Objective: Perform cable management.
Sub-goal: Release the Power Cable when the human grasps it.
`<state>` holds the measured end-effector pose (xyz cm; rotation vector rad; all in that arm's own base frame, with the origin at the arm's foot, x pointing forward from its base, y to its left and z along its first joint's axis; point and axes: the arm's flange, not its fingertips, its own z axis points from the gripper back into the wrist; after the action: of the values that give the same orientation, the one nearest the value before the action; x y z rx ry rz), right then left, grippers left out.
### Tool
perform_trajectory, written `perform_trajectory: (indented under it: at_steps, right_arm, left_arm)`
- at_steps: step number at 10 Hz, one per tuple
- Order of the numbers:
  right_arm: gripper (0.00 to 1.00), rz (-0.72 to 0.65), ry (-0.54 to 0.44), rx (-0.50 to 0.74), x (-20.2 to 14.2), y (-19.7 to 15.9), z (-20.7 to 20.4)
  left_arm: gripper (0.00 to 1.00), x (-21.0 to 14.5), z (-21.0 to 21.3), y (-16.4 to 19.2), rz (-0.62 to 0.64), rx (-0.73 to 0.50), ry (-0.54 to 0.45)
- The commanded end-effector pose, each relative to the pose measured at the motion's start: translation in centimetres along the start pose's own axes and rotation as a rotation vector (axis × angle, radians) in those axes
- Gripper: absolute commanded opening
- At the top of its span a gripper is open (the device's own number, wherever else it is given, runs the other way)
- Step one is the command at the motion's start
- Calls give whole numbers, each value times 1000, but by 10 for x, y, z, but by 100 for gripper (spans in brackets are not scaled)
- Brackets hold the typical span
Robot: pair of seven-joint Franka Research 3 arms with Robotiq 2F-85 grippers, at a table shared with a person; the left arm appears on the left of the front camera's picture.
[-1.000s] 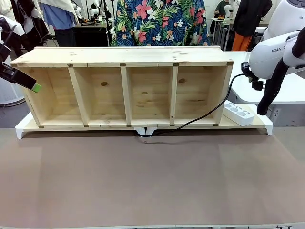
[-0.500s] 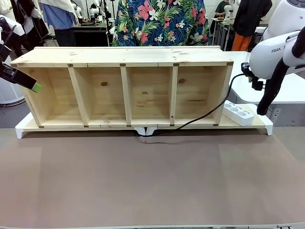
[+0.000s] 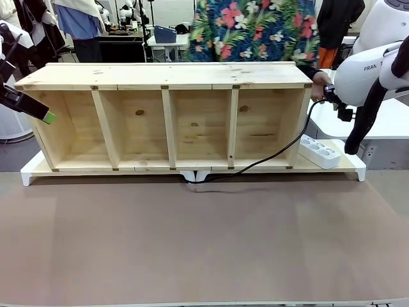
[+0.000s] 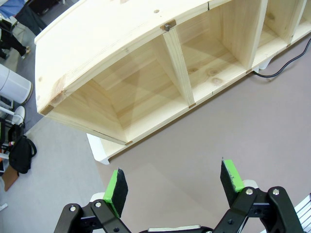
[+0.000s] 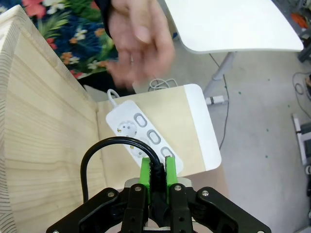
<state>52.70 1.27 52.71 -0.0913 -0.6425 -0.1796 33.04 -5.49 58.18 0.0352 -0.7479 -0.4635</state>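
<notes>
The cable (image 3: 268, 157) runs from under the shelf (image 3: 166, 77), across its right-hand bay, and loops up to the right claw (image 5: 158, 170), which is clenched on it just above the power strip (image 5: 143, 131). A person's hand (image 3: 318, 82) reaches in beside that claw. The left claw (image 4: 172, 182) hangs released off the shelf's left end, holding nothing. By my reckoning the handing over has begun: the cord is held up in the right claw, unplugged, with the person's hand reaching in to take it.
</notes>
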Motion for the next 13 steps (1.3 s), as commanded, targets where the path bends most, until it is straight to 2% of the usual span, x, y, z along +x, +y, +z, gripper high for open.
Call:
perform_trajectory:
  at_steps: [1,11,12,13]
  right_arm:
    - [15,0,-3,0,0,0,-1]
    - [15,-1,4,-2,0,-1,0]
    - [21,-9,34,-13,1,0,0]
    - [35,-15,31,-21,2,-1,1]
  left_arm:
    - [100,0,0,0,1,2,-5]
    - [100,0,0,0,1,2,-5]
    - [100,0,0,0,1,2,-5]
    - [100,0,0,0,1,2,-5]
